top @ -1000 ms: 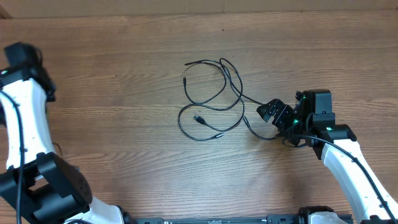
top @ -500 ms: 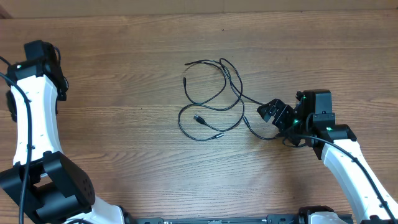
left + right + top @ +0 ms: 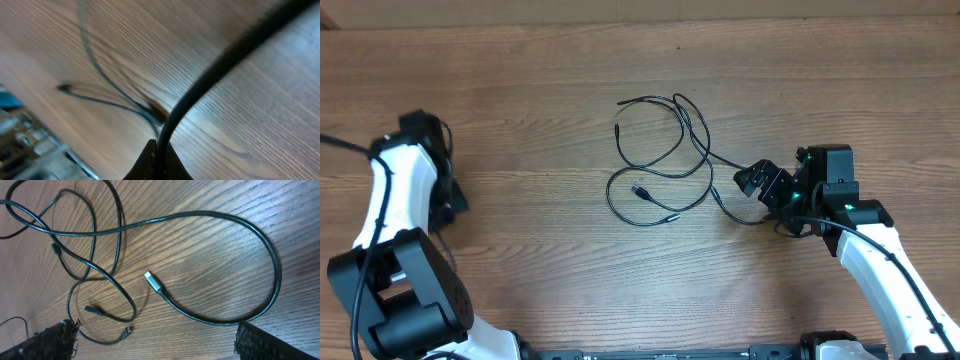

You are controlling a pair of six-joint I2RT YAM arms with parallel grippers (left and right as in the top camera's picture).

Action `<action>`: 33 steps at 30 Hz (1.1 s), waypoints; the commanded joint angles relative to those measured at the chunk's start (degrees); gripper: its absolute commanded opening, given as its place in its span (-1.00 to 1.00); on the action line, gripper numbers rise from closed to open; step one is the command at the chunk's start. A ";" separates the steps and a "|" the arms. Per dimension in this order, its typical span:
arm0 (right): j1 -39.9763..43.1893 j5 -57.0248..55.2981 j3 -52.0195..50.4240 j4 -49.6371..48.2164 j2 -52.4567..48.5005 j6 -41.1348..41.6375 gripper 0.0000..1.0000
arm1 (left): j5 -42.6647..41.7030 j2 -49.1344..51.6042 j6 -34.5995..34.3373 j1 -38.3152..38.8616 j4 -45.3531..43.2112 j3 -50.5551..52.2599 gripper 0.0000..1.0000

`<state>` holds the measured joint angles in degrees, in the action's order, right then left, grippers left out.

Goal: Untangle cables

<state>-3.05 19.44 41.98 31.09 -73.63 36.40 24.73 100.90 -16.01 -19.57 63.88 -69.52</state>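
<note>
Overhead, your left gripper [image 3: 448,195] had swung down the left side of the table [image 3: 520,80] since a second before, jaws together, with a cable at its fingertips. Your right gripper [image 3: 760,185] had not moved, jaws spread wide just beside the tangle's right loop at mid-table. The left wrist view was blurred: a thick dark cord [image 3: 210,85] met the closed fingertips [image 3: 157,162], and you couldn't tell whether it was pinched.

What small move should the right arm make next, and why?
Probably lower the open right gripper and close on the cable loop just ahead of it: that strand ends in a free silvery plug and lies clear of the crossings beyond.
</note>
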 commanded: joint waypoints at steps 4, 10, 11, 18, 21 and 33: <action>-0.22 -0.59 1.05 -0.11 -0.13 0.02 1.00 | -3.39 0.04 -13.22 0.00 -5.07 10.36 -0.91; -0.22 -0.59 1.01 -0.11 -0.13 0.02 1.00 | -3.58 0.02 -13.70 -0.07 -6.32 10.32 -0.49; -0.22 -0.59 1.01 -0.09 -0.13 0.02 1.00 | -3.61 0.00 -13.25 -0.20 -6.29 9.88 -0.15; -0.22 -0.57 0.94 -0.04 -0.13 0.04 1.00 | -6.47 -1.97 -9.27 -1.14 -2.36 2.91 0.89; -0.22 -0.57 0.90 -0.11 -0.13 0.04 1.00 | -11.65 -4.04 -7.23 -1.11 -0.31 -1.29 0.99; -0.22 -0.57 0.85 -0.07 -0.13 0.04 1.00 | -45.72 -15.37 -4.52 -0.96 -1.29 -11.54 0.99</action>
<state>-3.05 19.42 41.98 31.11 -73.63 36.40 -6.17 87.31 -22.02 -20.51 63.16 -79.83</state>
